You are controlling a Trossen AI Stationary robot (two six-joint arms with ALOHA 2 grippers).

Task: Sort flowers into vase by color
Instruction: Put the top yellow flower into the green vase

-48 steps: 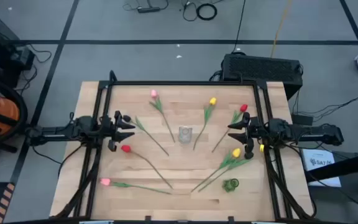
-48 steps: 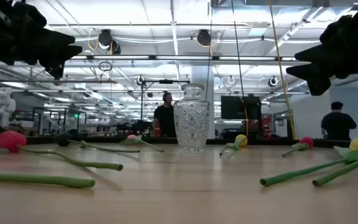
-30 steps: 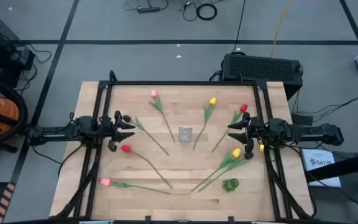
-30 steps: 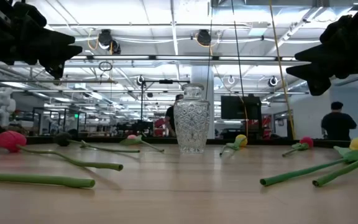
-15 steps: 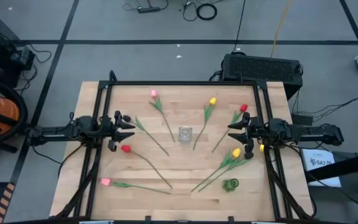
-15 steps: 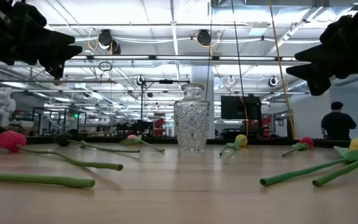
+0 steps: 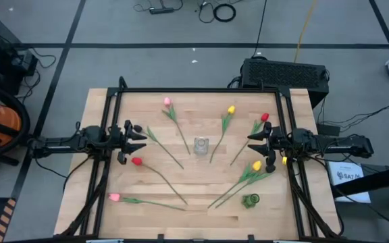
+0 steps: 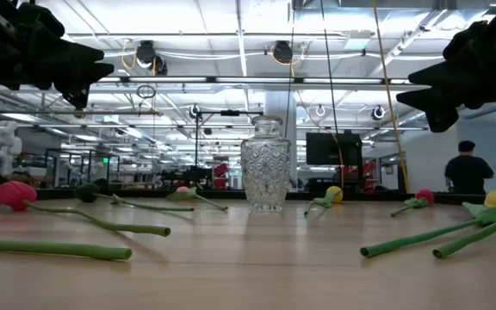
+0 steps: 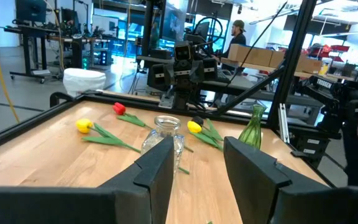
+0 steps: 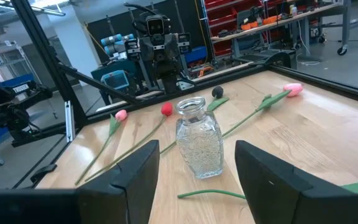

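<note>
A clear cut-glass vase (image 7: 200, 145) stands at the table's middle, also seen in the low view (image 8: 265, 165). Tulips lie flat around it: pink (image 7: 167, 102), yellow (image 7: 231, 109), red (image 7: 265, 117), black (image 7: 138, 127), red (image 7: 136, 161), pink (image 7: 114, 197) and yellow (image 7: 256, 165). My left gripper (image 7: 144, 138) hovers open at the table's left side, above the black tulip's stem. My right gripper (image 7: 250, 143) hovers open at the right side, near the red tulip. Each wrist view looks between open fingers at the vase (image 9: 165, 138) (image 10: 199, 145).
A small green vase (image 7: 250, 200) stands toward the near right, beside the stems of a yellow and a black tulip. That black head (image 7: 283, 160) shows under the right arm. A black frame (image 7: 201, 90) borders the table. People stand in the room behind (image 8: 468, 172).
</note>
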